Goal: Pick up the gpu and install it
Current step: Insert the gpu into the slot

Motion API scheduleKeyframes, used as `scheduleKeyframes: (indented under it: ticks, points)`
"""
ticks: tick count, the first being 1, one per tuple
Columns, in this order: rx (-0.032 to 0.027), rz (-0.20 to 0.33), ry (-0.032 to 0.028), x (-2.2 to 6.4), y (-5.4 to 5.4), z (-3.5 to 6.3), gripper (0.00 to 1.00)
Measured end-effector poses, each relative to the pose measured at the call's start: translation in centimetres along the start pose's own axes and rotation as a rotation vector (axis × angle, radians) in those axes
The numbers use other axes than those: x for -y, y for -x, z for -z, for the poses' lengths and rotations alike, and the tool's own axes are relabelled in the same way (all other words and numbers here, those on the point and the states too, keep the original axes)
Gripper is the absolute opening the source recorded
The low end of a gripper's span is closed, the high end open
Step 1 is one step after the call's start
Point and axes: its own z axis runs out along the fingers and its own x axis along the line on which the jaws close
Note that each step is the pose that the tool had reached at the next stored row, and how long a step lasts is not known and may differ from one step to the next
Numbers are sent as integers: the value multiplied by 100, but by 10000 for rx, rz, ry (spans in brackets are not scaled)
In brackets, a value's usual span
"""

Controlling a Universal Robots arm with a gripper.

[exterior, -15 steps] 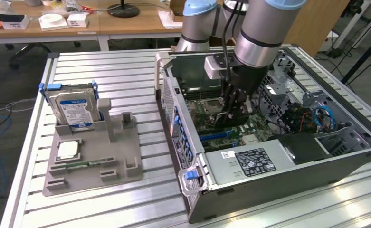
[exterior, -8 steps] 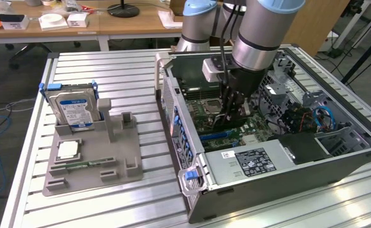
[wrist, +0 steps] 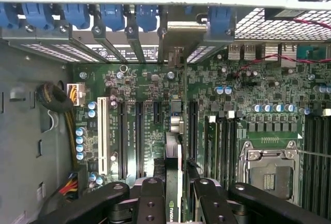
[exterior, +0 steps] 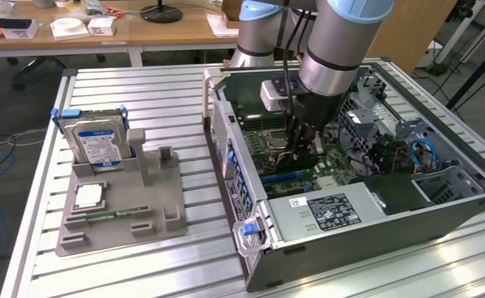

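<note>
Start at the fingers (wrist: pixel 155 203): you see them clamped on the gpu (wrist: pixel 174 182), one dark pad on each face of the card, which stands on edge between them. The gripper (wrist: pixel 175 206) sits low inside the open computer case (exterior: pixel 441 205), directly above the motherboard (wrist: pixel 248 105).

Note the key relation: the card hangs straight below the fingers, its long axis running parallel to the expansion slots (wrist: pixel 138 136), and its silver bracket end (wrist: pixel 181 30) points toward the row of blue retention clips (wrist: pixel 111 14) at the case's rear wall. The card's lower edge appears to lie in line with one slot; whether it is seated you cannot tell.

Count the parts. You have one arm and one gripper, so no choice of hand arises. In the exterior view, one hard drive (exterior: pixel 99 144) stands upright in the grey holder tray (exterior: pixel 118 217) at the exterior view's left, well apart from the case. One narrow memory stick (exterior: pixel 113 215) lies flat in that tray, and one square processor (exterior: pixel 89 195) lies beside it
</note>
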Motion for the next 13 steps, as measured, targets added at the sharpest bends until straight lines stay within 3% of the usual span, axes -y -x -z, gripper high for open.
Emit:
scheduleKeyframes:
  ticks: [13]
  points:
    - [2, -1, 0, -1, 0, -25, 26]
